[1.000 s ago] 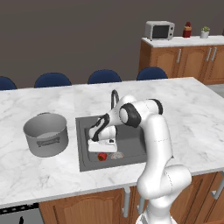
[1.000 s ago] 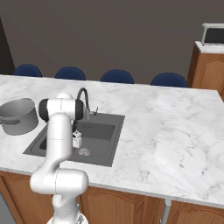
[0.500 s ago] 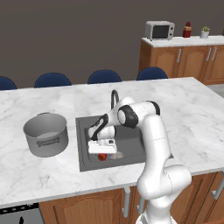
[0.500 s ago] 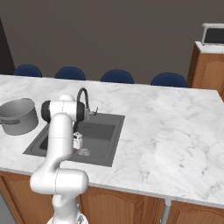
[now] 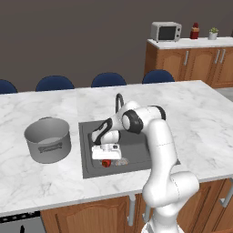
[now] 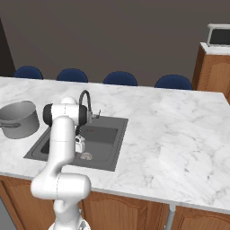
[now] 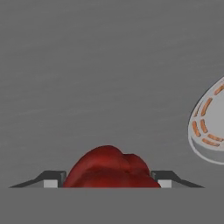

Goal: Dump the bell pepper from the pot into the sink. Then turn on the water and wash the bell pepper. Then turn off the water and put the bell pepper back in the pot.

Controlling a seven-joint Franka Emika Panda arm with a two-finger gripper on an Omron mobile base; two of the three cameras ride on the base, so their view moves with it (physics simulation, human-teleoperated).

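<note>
My hand [image 7: 107,183] straddles the bell pepper [image 7: 111,168] at frame bottom, grip uncertain; returning it to the pot [image 5: 47,139] remains.

The surface [image 5: 205,118] is white marble with grey veins, smooth and faintly polished. The pot [image 5: 48,139] looks like brushed grey metal, dull rather than mirror-bright. The sink [image 5: 136,144] is matt dark grey, its drain [image 7: 210,127] pale and ringed. The bell pepper [image 7: 109,168] is glossy red, smooth-skinned. Cabinet fronts [image 5: 91,216] are warm varnished wood.

Arm folded forward and down, end effector [image 7: 106,183] fingertips spread apart.
</note>
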